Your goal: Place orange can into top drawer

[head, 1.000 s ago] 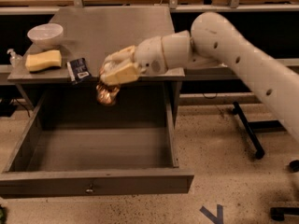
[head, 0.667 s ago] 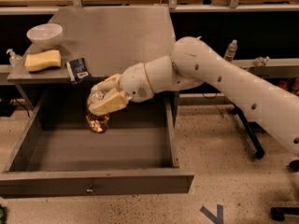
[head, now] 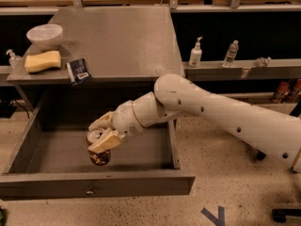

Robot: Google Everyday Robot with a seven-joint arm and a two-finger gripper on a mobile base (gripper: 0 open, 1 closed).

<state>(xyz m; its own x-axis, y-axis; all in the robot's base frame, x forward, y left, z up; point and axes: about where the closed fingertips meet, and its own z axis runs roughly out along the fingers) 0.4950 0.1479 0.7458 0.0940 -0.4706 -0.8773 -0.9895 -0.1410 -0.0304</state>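
Note:
The orange can [head: 99, 149] is a small shiny copper can with a silver top. It stands upright inside the open top drawer [head: 28, 152], near the drawer's front middle. My gripper [head: 103, 131] reaches down into the drawer from the right and its tan fingers [head: 106, 141] are opening around the upper part of the can. The can's base is at or just above the drawer floor; I cannot tell which. The drawer's front panel [head: 141, 185] carries a small central lock.
The grey cabinet top [head: 122, 36] holds a white bowl [head: 44, 34], a yellow sponge [head: 42, 61] and a dark snack packet [head: 78, 71]. A soap pump [head: 195, 53] and a clear bottle [head: 230, 53] stand on a shelf to the right.
My arm has lowered and moved forward with the can, from just below the cabinet's top edge down into the drawer near its front.

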